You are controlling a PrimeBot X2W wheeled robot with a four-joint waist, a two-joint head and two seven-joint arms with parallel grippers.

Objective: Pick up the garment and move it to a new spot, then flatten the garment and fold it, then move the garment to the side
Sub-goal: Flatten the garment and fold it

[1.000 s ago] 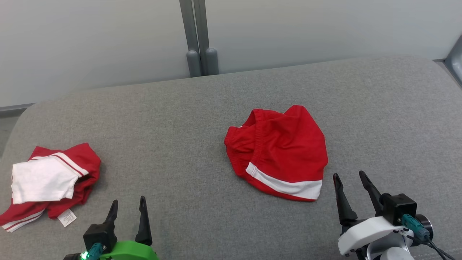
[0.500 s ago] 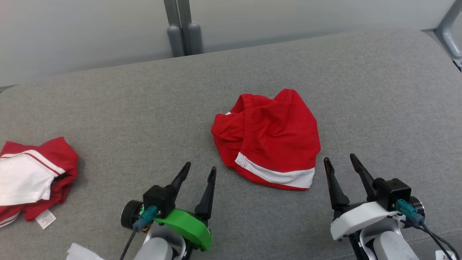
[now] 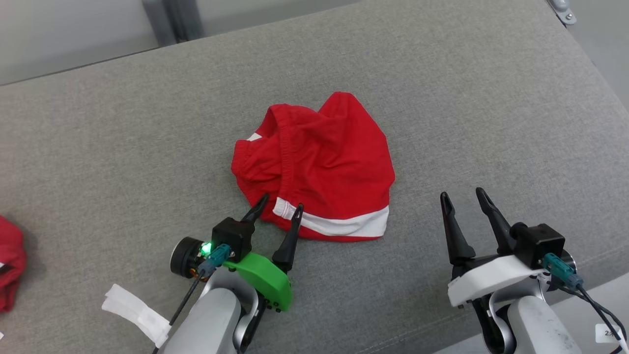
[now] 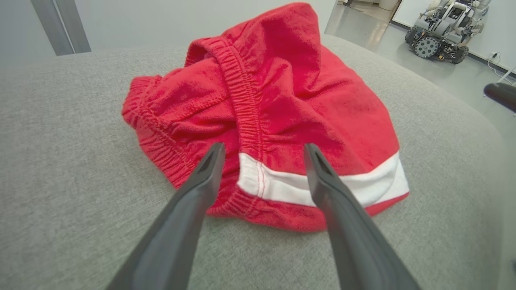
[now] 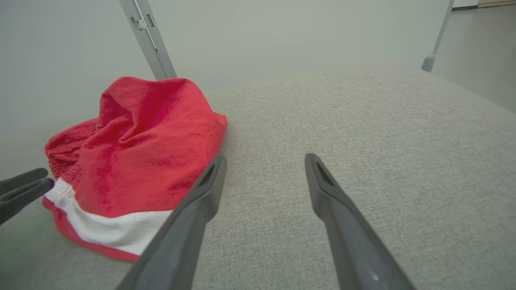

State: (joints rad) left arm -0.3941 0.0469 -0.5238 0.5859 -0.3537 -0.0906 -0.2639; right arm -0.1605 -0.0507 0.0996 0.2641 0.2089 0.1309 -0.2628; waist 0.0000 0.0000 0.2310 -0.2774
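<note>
The garment, crumpled red shorts with a white band along the near hem, lies in a heap in the middle of the grey cushion. My left gripper is open, and its fingertips reach the heap's near left edge, over the elastic waistband and the white band. In the left wrist view the garment lies just past the open left gripper. My right gripper is open and holds nothing, a short way right of the heap. In the right wrist view the right gripper points past the garment.
A second red garment lies at the far left edge. The cushion's right edge drops to the floor. A metal post stands behind the cushion. Another wheeled robot is parked across the room.
The head camera has tilted down and turned right, so the whole scene has shifted. My left gripper has come forward and right to the garment's near edge. The right gripper has moved only a little.
</note>
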